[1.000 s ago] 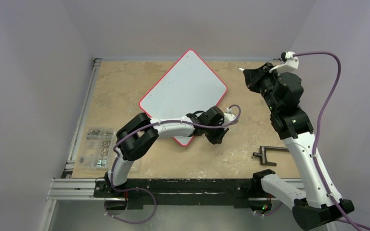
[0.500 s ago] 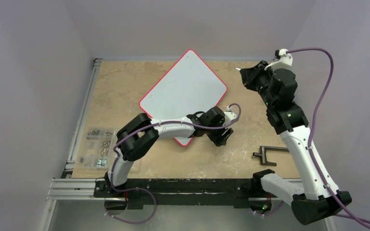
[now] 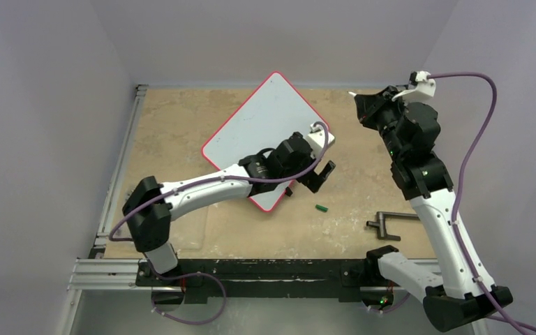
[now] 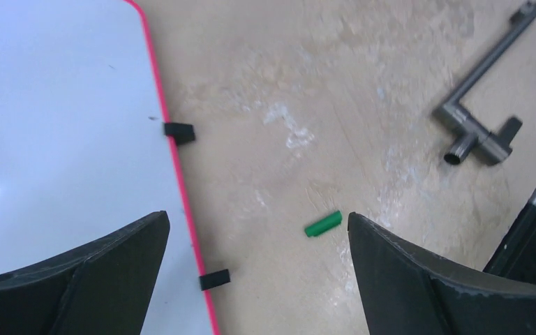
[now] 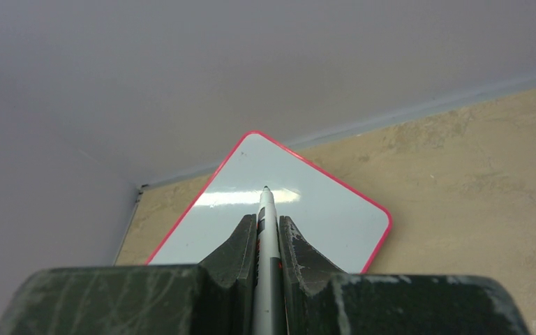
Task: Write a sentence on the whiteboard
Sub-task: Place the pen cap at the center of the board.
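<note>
**White board flat on the surface, left claw released above its edge, right claw clenched on a marker**

The whiteboard (image 3: 265, 129) lies flat on the tan surface (image 3: 174, 132), towards the middle and far part of it. It is turned like a diamond, with one rounded corner pointing at the back wall. Its thin red rim shows all round, and its face is plain white with a patch of glare. Two small black clips (image 4: 179, 132) sit on the rim along the near right edge.

The left claw (image 3: 306, 183) hangs over that same edge, jaws spread wide and gripping nothing. In the left wrist view one finger is over the board and the other over bare surface, with the red rim running between them. The left arm reaches across the board's near part, just short of the near corner.

A small green cap (image 3: 321, 208) lies on its side on the surface, just right of the board and clear of the rim. It is closer to the finger on the right of that view.

Further right, near the front edge, lies a grey metal crank (image 3: 391, 225), well apart from the board.

The right claw (image 3: 363, 105) is held up over the far right of the surface, off to the side of the board and aimed towards it. It is clenched on a marker (image 5: 266, 237), whose tip pokes out past the fingertips.
</note>
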`<state>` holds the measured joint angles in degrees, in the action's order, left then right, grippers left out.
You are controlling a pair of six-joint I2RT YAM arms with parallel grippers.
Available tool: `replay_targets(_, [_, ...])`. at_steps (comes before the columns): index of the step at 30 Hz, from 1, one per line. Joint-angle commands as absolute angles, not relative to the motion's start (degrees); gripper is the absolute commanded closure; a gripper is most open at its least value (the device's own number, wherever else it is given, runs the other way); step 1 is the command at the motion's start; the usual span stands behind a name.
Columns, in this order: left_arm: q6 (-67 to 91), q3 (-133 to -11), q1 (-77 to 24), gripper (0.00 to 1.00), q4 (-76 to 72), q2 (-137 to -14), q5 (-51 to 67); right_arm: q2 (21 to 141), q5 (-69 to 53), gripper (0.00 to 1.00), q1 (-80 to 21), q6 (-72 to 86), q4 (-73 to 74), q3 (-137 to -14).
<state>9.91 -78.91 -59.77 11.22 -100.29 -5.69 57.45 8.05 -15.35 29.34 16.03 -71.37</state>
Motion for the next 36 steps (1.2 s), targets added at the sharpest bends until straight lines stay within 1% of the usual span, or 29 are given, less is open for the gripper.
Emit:
replay_targets(1, [10.0, -81.5, -59.3, 0.0, 12.9, -96.8, -16.4, 54.5, 11.4, 1.0, -15.3, 29.7, 10.5, -73.8])
replay_targets(2, [11.1, -82.9, -58.7, 0.0, 15.3, -97.8, -15.5, 54.2, 11.4, 1.0, -15.3, 30.0, 9.8, -73.2])
replay_targets(4, [10.4, -87.2, -57.3, 0.0, 21.4, -100.1, -8.3, 53.4, 11.2, 1.0, -15.3, 30.5, 8.5, -71.6])
replay_targets(5, [10.9, -87.6, -57.0, 0.0, 21.9, -99.8, -7.8, 53.0, 11.1, 1.0, -15.3, 30.6, 7.8, -70.8])
replay_targets(9, [12.6, -76.3, -53.8, 0.0, 10.7, -90.7, -5.1, 52.4, 9.7, 1.0, -15.3, 31.6, 7.6, -68.8])
replay_targets(11, [13.8, -75.0, -49.1, 0.0, 13.2, -87.4, -0.9, 52.4, 8.0, 1.0, -15.2, 32.1, 7.6, -67.9])
replay_targets(12, [14.0, -75.3, -47.0, 0.01, 15.6, -86.3, 1.9, 52.4, 7.3, 1.0, -15.3, 32.2, 7.7, -67.5])
replay_targets(16, [11.6, -75.3, -40.4, 0.11, 22.3, -79.2, 6.3, 52.5, 5.9, 1.0, -15.3, 32.1, 8.0, -65.7])
replay_targets(18, [10.4, -76.7, -38.2, 0.11, 26.4, -77.2, 5.6, 52.2, 4.7, 1.0, -15.3, 32.7, 7.1, -64.2])
replay_targets(20, [10.4, -79.4, -35.1, 0.09, 30.4, -76.7, 8.6, 52.0, 2.9, 1.0, -15.2, 33.0, 6.2, -62.9])
replay_targets(22, [11.0, -82.5, -31.6, 0.01, 34.3, -76.8, 12.0, 52.2, 2.3, 1.0, -15.2, 33.1, 6.0, -61.9])
replay_targets(23, [10.9, -83.6, -30.2, 0.01, 36.0, -76.8, 13.0, 52.2, 1.3, 1.0, -15.3, 33.1, 5.6, -61.3])
replay_targets(26, [9.9, -85.8, -25.5, 0.01, 38.4, -76.4, 14.3, 52.1, -1.7, 1.0, -15.2, 34.6, 3.9, -58.9])
replay_targets(28, [10.1, -86.4, -20.7, 0.01, 38.5, -76.4, 16.8, 51.8, -3.9, 1.0, -15.4, 35.7, 3.0, -57.3])
replay_targets(30, [11.2, -87.4, -16.2, 0.03, 39.4, -77.6, 16.8, 51.4, -5.4, 1.0, -15.4, 36.2, 2.1, -55.9])
replay_targets(34, [13.9, -87.8, -6.9, 0.05, 37.7, -82.2, 27.3, 50.7, -7.2, 1.0, -15.9, 36.6, 1.3, -53.9])
replay_targets(36, [14.5, -87.8, -4.0, 0.05, 35.8, -84.3, 31.9, 50.5, -7.6, 1.0, -16.3, 36.3, 1.4, -53.4])
